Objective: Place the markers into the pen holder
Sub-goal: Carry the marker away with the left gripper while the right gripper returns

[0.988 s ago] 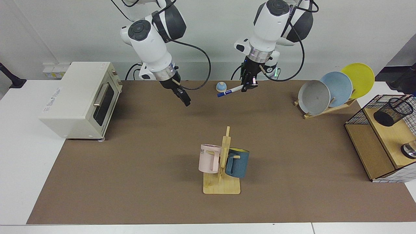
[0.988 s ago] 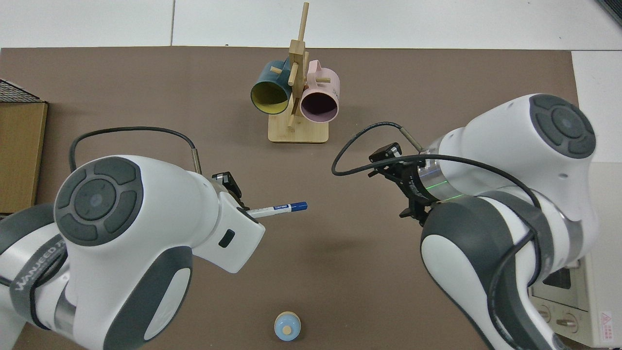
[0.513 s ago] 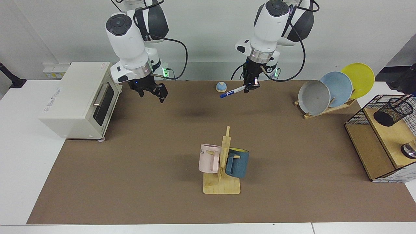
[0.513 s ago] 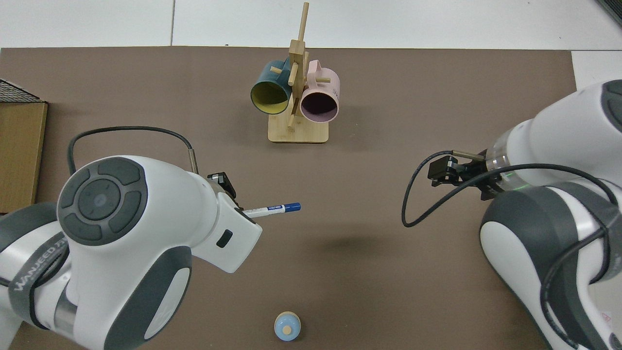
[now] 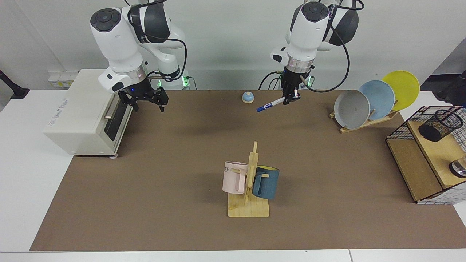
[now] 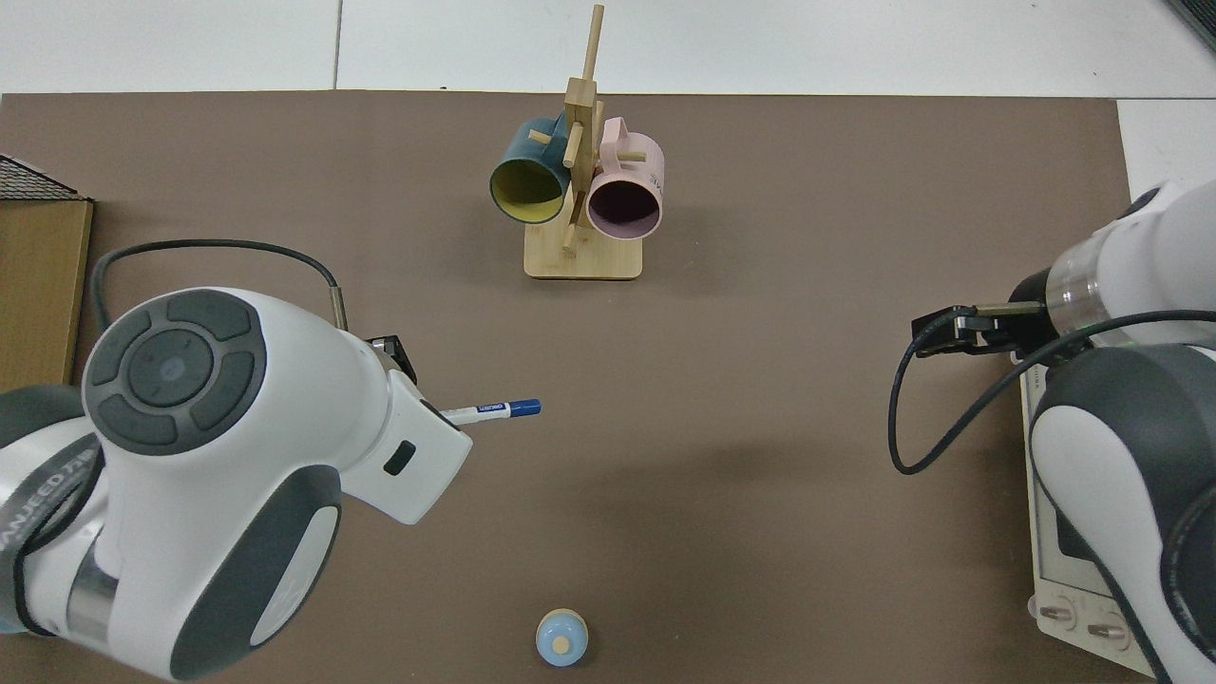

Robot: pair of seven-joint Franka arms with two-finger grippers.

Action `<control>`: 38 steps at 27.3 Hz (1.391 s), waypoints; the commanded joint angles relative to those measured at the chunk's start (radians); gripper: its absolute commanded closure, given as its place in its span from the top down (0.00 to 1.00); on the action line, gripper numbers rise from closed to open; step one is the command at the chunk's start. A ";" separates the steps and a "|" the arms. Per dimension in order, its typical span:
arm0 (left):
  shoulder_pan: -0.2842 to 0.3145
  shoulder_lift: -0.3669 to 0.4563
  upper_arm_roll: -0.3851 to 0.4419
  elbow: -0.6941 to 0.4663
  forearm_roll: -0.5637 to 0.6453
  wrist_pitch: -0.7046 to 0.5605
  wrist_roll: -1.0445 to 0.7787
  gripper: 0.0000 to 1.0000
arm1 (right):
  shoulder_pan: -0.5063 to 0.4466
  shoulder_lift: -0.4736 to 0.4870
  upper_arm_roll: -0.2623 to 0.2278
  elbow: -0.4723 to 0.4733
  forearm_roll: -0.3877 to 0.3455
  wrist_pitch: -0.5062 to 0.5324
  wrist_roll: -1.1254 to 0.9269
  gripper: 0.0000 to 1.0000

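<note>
My left gripper hangs over the far side of the mat, shut on the white end of the marker. The marker slants down, its blue cap pointing toward the view's left. From above, the marker sticks out from under the left arm's wrist, which hides the fingers. The pen holder, a black mesh cup, stands on the wooden shelf at the far right, well away from the marker. My right gripper hovers open and holding nothing, just in front of the toaster oven.
A cream toaster oven sits at the left. A wooden rack with a pink and a blue mug stands mid-mat. Plates lean in a rack at the right, next to the wire-and-wood shelf. A small blue dome lies behind the marker.
The right arm has swung back from mid-table to the toaster oven, its gripper open. The left gripper has carried the marker a little toward the plates' side.
</note>
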 commanded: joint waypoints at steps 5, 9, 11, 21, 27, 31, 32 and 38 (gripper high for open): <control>0.041 -0.033 0.010 -0.027 0.130 -0.092 0.039 0.00 | -0.081 -0.006 0.029 0.044 -0.001 -0.006 -0.022 1.00; 0.077 -0.033 0.025 -0.024 0.214 -0.126 0.105 0.00 | -0.081 -0.005 0.030 0.049 -0.004 -0.017 -0.022 1.00; 0.109 -0.034 0.027 -0.024 0.254 -0.129 0.149 0.00 | -0.079 -0.003 0.033 0.076 -0.004 -0.034 -0.022 1.00; 0.230 -0.022 0.027 -0.009 0.467 -0.100 0.378 0.00 | -0.052 0.003 0.026 0.136 0.000 -0.066 -0.021 1.00; 0.290 -0.019 0.028 0.000 0.596 -0.058 0.476 0.00 | -0.070 0.003 0.023 0.135 0.005 -0.065 -0.021 1.00; 0.330 -0.014 0.028 0.016 0.668 -0.034 0.516 0.00 | -0.069 0.003 0.023 0.135 0.003 -0.065 -0.022 1.00; 0.339 -0.011 0.028 0.023 0.682 -0.027 0.530 0.00 | -0.069 0.003 0.023 0.135 0.005 -0.065 -0.021 1.00; 0.376 0.013 0.028 0.080 0.778 -0.003 0.617 0.00 | -0.069 0.003 0.023 0.135 0.005 -0.065 -0.021 1.00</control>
